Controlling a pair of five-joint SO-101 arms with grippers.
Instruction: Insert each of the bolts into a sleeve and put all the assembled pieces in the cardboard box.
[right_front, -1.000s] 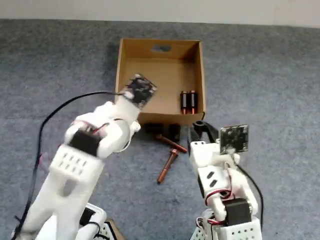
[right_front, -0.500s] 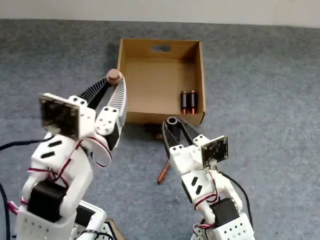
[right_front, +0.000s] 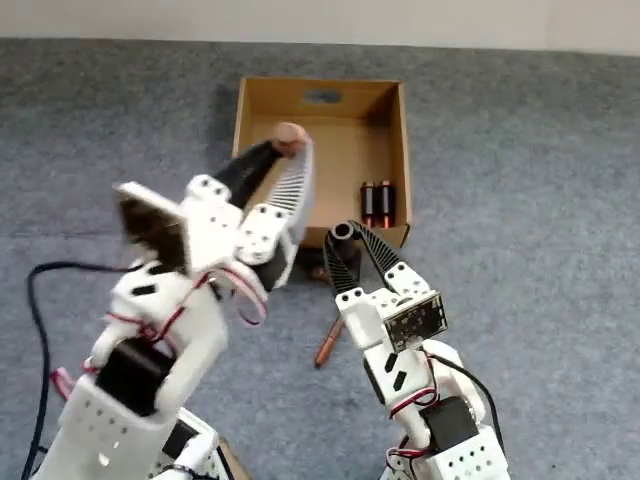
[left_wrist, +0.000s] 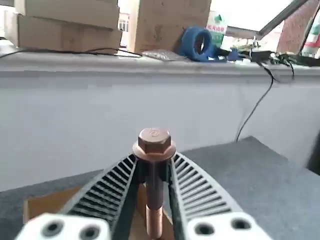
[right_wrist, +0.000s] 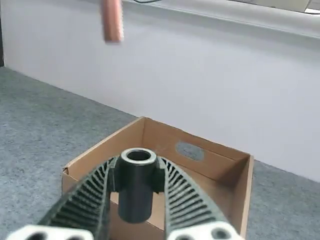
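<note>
While the left gripper (right_front: 289, 150) is clenched on a copper-coloured hex-head metal bolt (right_front: 290, 133), held upright with its head on top, the right gripper (right_front: 345, 242) is clamped around a short black cylindrical sleeve (right_front: 343, 232) with its bore facing up. Seen from above, the bolt lies toward the 9 o'clock side of the open brown cardboard box (right_front: 350, 150). The sleeve sits just outside the box's front wall, at about 5 o'clock from the bolt. In the right wrist view the bolt's shank tip hangs apart from the sleeve's mouth and is not lined up with it.

Two dark sleeves with copper bolts already in them (right_front: 376, 203) lie side by side in the box's 4 o'clock corner. Two more loose copper bolts lie on the grey carpeted table top (right_front: 550, 150), at 6 o'clock from the box and just beside the right arm.

The step in hand looks like the mating of this bolt and sleeve, at the alignment stage, with nothing inserted yet. The next move calls for carrying the bolt toward 5 o'clock until its tip stands over the bore. The two axes must be parallel before the bolt goes down, and the right arm should hold the sleeve steady. A slight tilt would probably catch the tip on the sleeve's rim.
</note>
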